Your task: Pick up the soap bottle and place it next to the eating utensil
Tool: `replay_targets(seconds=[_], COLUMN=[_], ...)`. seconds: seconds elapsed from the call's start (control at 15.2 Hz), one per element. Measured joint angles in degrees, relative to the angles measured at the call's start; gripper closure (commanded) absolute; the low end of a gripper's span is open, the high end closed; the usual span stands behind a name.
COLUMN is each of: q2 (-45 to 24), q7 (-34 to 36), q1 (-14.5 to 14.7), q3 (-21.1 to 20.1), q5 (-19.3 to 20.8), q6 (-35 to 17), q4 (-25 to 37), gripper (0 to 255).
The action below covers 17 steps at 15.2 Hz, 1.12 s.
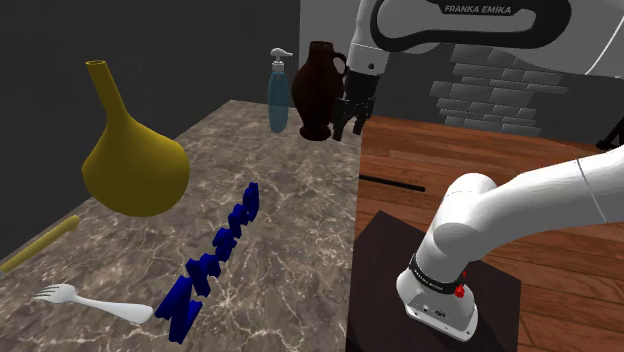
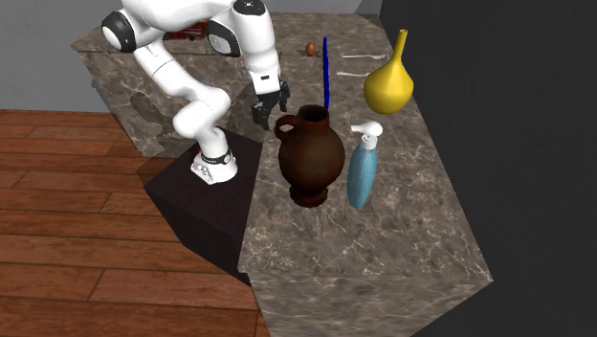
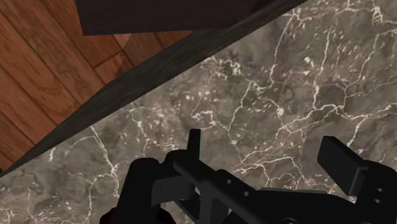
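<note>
So the gripper [image 1: 350,130] hangs open with nothing in it, over the edge of the marble surface [image 1: 290,230]. The soap bottle [image 1: 278,95] stands upright off to its left in the shoulder view, but the brown jug [image 1: 318,90] sits right between them. I reckon it'll have to go over or around. The fork [image 1: 95,300] lies well apart, at the near end.

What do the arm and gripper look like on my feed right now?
The arm is white, with rounded tube-like links and dark bands at the joints. One upper link carries grey FRANKA EMIKA lettering. A small red dot sits near its base. The gripper is all black, with two flat fingers.
</note>
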<state>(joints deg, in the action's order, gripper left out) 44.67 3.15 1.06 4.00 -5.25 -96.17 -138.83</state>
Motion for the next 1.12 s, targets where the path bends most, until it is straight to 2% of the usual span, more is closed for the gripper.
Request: replay_targets(seconds=[0.2, 0.53, 0.86, 1.12], q2=[-1.67, -9.60, -18.15, -25.28], q7=[2.72, 14.00, 25.88, 35.83], q1=[-0.54, -3.02, -6.50, -9.41], q3=[-1.33, -6.48, -10.82, -13.83], q5=[-0.25, -0.03, 2.91, 7.00], q6=[-1.68, -8.66, -13.73, -15.95], q4=[1.18, 6.54, 14.02, 21.38], gripper=[0, 0, 0, 0])
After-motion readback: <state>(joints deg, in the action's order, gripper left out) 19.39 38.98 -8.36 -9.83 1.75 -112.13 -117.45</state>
